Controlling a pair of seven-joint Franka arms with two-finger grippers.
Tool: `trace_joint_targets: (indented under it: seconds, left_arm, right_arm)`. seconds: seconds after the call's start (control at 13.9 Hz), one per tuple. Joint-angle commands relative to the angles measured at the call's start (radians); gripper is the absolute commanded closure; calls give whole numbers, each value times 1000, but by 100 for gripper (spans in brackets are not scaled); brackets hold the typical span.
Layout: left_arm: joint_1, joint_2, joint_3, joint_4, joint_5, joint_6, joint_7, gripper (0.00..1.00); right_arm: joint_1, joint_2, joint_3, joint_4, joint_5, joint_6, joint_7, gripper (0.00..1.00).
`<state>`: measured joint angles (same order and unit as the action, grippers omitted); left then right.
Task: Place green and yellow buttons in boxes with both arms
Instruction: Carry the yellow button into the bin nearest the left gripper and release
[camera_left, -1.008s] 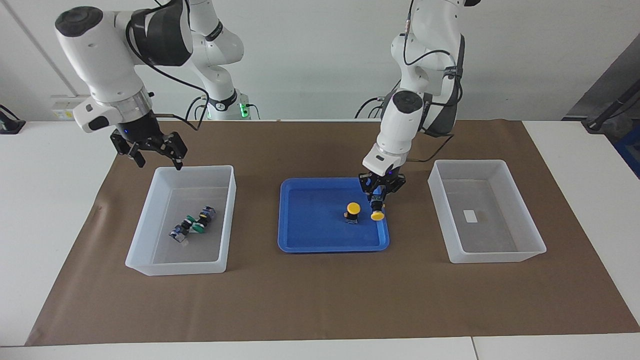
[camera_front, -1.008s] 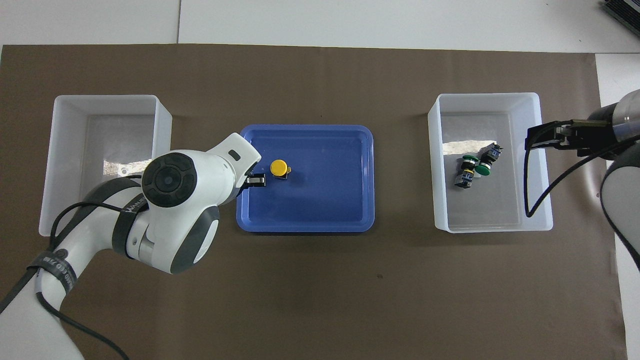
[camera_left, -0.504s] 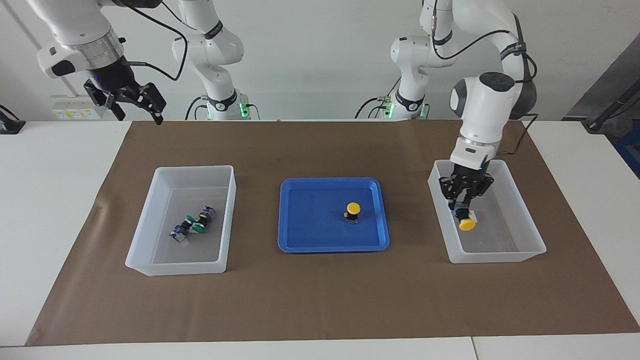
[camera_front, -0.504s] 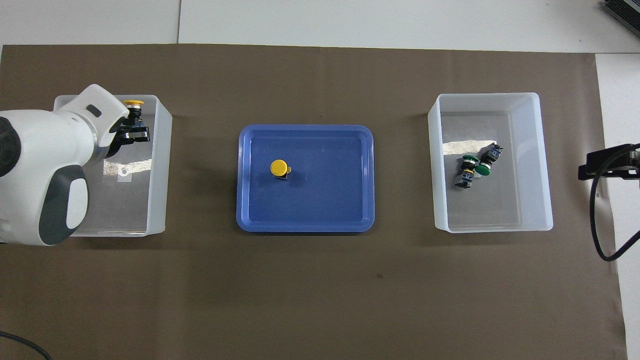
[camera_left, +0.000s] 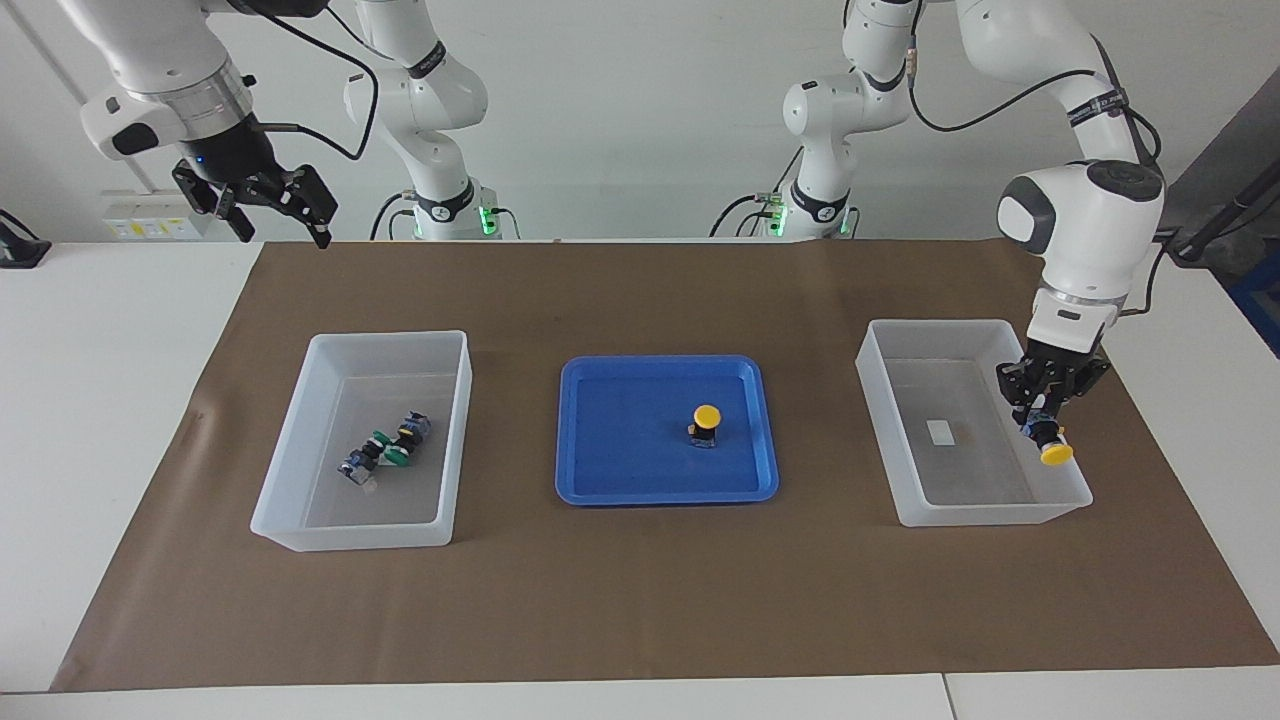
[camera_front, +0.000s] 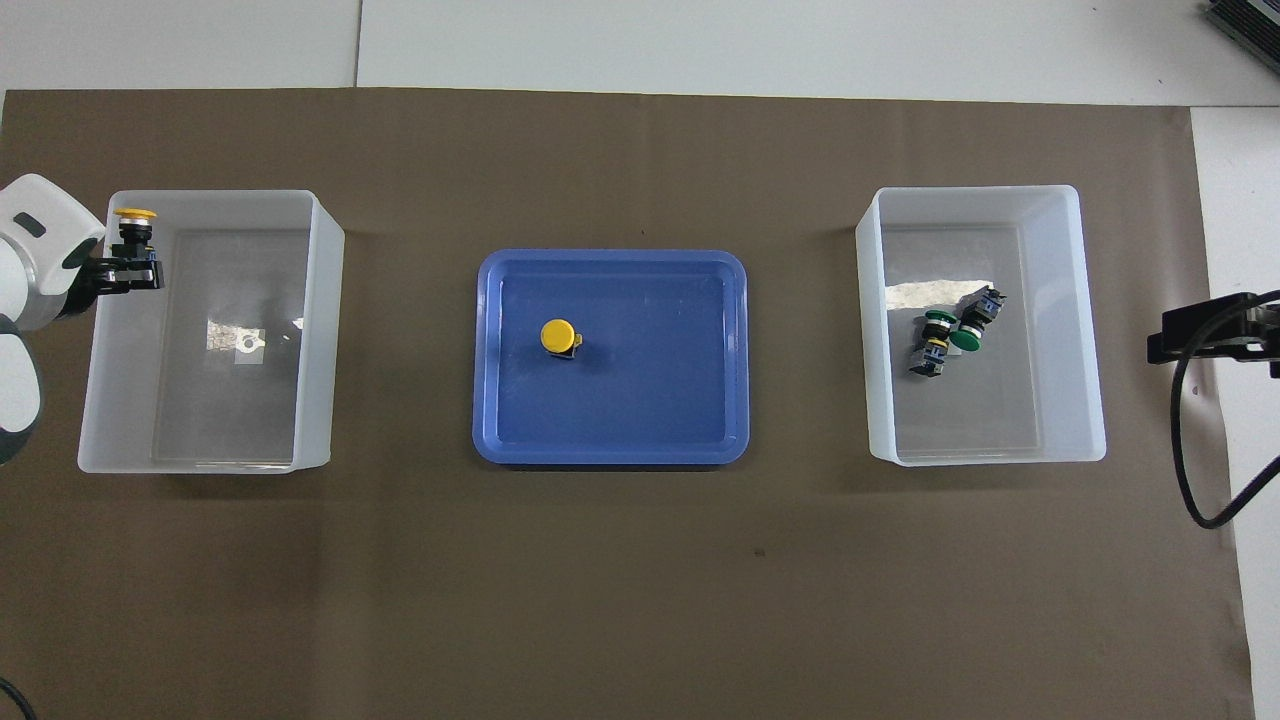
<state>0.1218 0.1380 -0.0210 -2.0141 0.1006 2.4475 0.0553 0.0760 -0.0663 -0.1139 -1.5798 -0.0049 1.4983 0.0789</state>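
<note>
White jointed arms (camera_left: 1085, 215); black cables

2 green buttons (camera_left: 385, 450), 2 yellow buttons (camera_left: 707, 415), 2 boxes (camera_left: 455, 400), 1 blue tray (camera_left: 600, 490), 2 arms (camera_left: 1085, 210)

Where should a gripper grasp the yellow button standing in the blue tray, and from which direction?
Grip the dark body under the cap of the yellow button, probably coming from above. It stands upright in the blue tray with open floor all round, and the round cap overhangs, so fingers should close low on the narrower body.
</note>
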Motion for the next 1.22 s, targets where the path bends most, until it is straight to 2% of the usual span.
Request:
trace_joint_targets:
  seconds: [0.0, 0.14, 0.36, 0.43, 0.5, 0.72, 0.79, 1.01, 1.15]
  left_arm:
    - [9, 52, -7, -27, 13, 16, 4, 100]
    - [15, 86, -7, -31, 13, 21, 5, 100]
    - [13, 115, -7, -41, 13, 34, 6, 100]
    - [15, 118, -7, -41, 13, 42, 8, 65]
    - [15, 118, -5, -37, 13, 42, 12, 3]
    - [9, 105, -7, -25, 14, 28, 11, 0]
    - [-2, 76, -7, -22, 14, 10, 9, 0]
    - [-59, 11, -14, 52, 14, -125, 0, 0]
    - [-129, 15, -14, 132, 14, -232, -17, 0]
  right_arm:
    - [-1, -6, 2, -26, -30, 40, -34, 0]
    - [1, -7, 2, -52, -43, 77, -31, 0]
    - [-1, -13, 5, -57, -43, 63, -18, 0]
    - [-8, -15, 5, -55, -37, 54, -21, 0]
    - [-10, -15, 5, -52, -30, 54, -21, 0]
    - [-2, -17, 7, -51, -27, 54, -22, 0]
    - [-1, -17, 7, -51, -27, 54, -22, 0]
    - [-1, -17, 7, -51, -26, 54, -22, 0]
    - [-1, -17, 7, -51, -26, 54, -22, 0]
